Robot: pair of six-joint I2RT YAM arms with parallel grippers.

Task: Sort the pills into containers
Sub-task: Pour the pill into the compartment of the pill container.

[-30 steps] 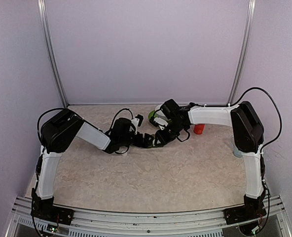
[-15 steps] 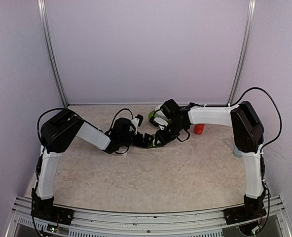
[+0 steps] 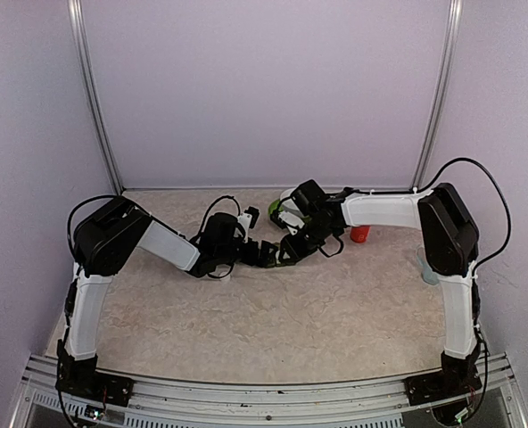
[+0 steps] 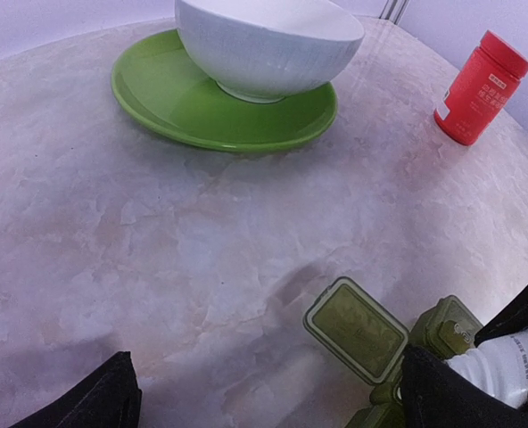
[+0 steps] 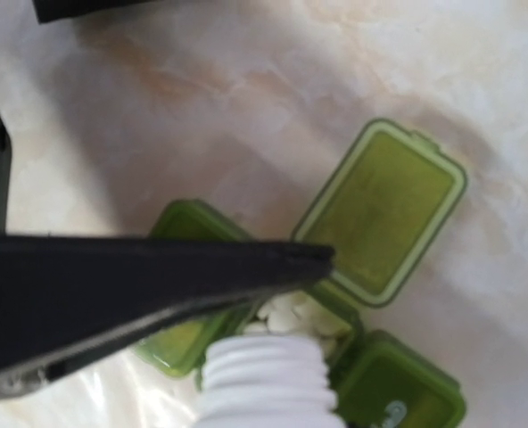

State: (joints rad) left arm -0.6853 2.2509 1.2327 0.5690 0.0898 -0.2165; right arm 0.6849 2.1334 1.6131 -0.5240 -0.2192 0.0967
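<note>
Right wrist view, lower centre: right gripper (image 3: 285, 253) grasps white bottle (image 5: 262, 383), tipped to pour pills (image 5: 286, 314) into open container (image 5: 398, 392); left gripper (image 4: 273, 406) released.

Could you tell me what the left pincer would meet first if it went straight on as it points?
Probably the open lid of the containers, lying just ahead between the left pincer's spread fingers; past it, the green plate. Depth is hard to judge.

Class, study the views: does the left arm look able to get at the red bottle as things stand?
Probably not directly. The open left gripper faces the right gripper, shut on a white bottle over the containers; the red bottle stands beyond that arm.
</note>
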